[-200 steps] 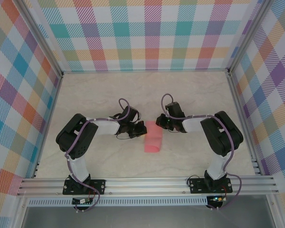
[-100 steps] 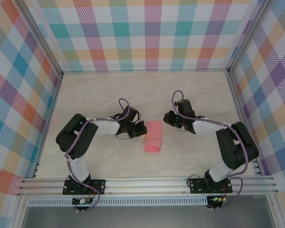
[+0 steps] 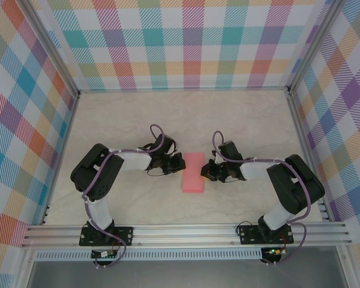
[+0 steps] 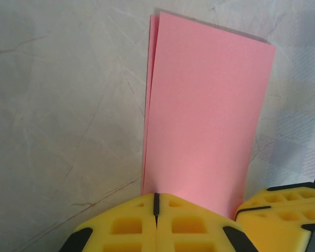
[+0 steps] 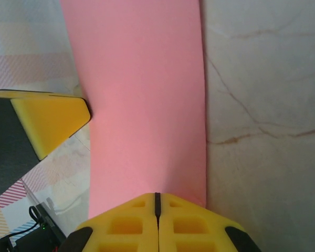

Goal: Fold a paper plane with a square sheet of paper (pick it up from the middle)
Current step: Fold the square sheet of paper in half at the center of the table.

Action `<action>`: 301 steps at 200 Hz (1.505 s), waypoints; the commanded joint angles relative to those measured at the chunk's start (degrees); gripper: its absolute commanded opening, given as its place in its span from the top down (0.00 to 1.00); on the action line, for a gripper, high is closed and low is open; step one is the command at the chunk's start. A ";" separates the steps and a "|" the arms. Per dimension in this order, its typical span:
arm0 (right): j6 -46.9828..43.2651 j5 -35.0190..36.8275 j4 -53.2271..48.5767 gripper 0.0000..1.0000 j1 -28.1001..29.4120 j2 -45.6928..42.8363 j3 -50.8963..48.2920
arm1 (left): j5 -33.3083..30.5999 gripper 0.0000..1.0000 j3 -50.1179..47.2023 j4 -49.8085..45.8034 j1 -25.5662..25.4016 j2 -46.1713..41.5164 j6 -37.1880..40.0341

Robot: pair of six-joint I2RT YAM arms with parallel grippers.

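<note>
The square sheet of paper (image 3: 194, 171) lies on the table folded in half, a salmon-pink upright rectangle between the two arms. In the left wrist view the paper (image 4: 205, 115) shows two layers slightly offset along its left edge. My left gripper (image 3: 181, 163) is shut, and its yellow tips (image 4: 156, 197) rest over the paper's left long edge. My right gripper (image 3: 207, 173) is shut too, its tips (image 5: 157, 197) lying over the opposite long edge of the paper (image 5: 147, 105). Neither gripper has paper between its jaws.
The tabletop (image 3: 126, 120) is pale marble-patterned, walled by checked panels (image 3: 186, 42) at the back and both sides. An aluminium rail (image 3: 186, 231) runs along the near edge by the arm bases. Open table lies behind and in front of the paper.
The right gripper left the paper's far end, swung out to the right, then came back down onto the right edge. The paper's near end now lies flatter. The left arm stayed put.
</note>
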 commanded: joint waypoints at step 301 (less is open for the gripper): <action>-2.57 -0.60 -6.25 0.93 6.51 -6.85 -3.08 | -12.03 1.00 -6.00 -9.70 -0.21 7.93 -0.35</action>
